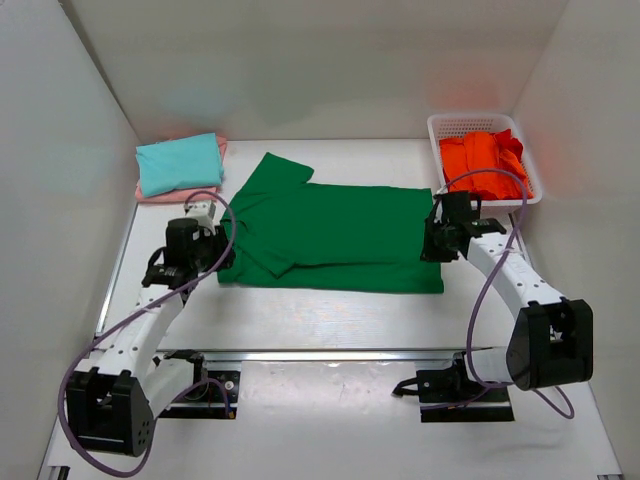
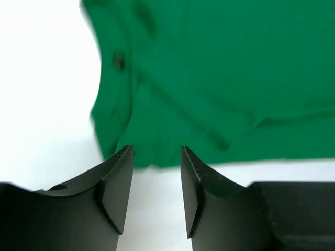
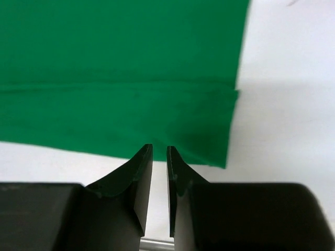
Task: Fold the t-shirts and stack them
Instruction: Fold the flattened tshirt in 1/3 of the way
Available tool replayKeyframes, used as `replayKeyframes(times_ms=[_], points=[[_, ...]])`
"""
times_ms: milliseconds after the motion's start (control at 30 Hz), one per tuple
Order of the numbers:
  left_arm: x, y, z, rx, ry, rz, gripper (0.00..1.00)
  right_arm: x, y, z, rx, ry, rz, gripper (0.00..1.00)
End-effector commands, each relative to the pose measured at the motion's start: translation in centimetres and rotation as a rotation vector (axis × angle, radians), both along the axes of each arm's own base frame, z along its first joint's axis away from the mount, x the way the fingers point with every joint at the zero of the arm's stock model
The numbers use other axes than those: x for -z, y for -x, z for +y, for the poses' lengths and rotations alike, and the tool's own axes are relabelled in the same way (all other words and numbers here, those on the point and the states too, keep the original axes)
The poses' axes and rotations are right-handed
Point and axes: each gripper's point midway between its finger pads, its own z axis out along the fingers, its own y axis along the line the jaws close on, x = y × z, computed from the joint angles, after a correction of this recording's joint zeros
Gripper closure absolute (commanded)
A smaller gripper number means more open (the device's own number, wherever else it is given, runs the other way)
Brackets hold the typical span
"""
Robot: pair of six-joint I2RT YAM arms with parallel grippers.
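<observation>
The top view is the only one showing the whole layout. The dark green t-shirt (image 1: 340,235) lies spread out, partly folded, between the two grippers. The left gripper (image 1: 215,240) is at its sleeve end and the right gripper (image 1: 434,238) at its hem end. Beyond the left gripper, a folded teal t-shirt (image 1: 180,163) sits on top of a pale pink t-shirt (image 1: 160,192). Beyond the right gripper, the orange-red t-shirt (image 1: 485,160) is bunched up in a white lattice basket (image 1: 470,119).

The wrist cams give what the top view can't (finger state, basically). The left gripper (image 2: 157,149) has its fingers clearly apart with nothing between them, and the rumpled green cloth (image 2: 220,68) starts right at the tips and runs ahead and to the right. The right gripper (image 3: 159,147) has its fingers nearly together, with just a thin slit and nothing visible in it. Its tips are at the near edge of the flat green cloth (image 3: 115,68), with a corner of the shirt just ahead to the right.

The surface is a plain white table (image 1: 330,320) with white walls on three sides.
</observation>
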Motion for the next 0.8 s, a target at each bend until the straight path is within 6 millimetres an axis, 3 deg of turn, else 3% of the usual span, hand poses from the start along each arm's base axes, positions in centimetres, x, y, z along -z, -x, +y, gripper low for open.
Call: replayKeyframes(times_ms=[0,67,167,300,567,633,733,767], points=[[3.7,3.2,1.7,-0.055,-0.063,0.138,0.48,0.7,0.9,2.3,-0.003,-0.09,0.006,0.85],[4.7,3.5,2.1,-0.077,-0.066,0.147,0.46,0.9,1.0,3.1,-0.012,-0.111,0.006,0.86],[4.4,3.0,2.4,-0.119,-0.049,0.108,0.4,1.6,1.6,3.8,-0.023,-0.127,0.019,0.86],[5.9,2.7,2.3,-0.128,-0.032,0.112,0.42,2.8,1.7,4.8,-0.033,-0.174,0.043,0.89],[8.2,2.1,2.4,-0.118,-0.057,0.154,0.41,3.8,1.4,4.5,-0.02,-0.18,0.05,0.91],[7.7,1.5,2.2,-0.115,-0.056,0.14,0.48,3.8,1.4,4.6,-0.03,-0.188,0.051,0.93],[7.5,1.0,2.4,-0.113,-0.069,0.152,0.89,4.3,1.6,4.6,-0.032,-0.18,0.071,0.94],[7.8,1.1,2.5,-0.114,-0.071,0.172,0.98,4.4,1.6,4.5,-0.031,-0.182,0.072,0.95]])
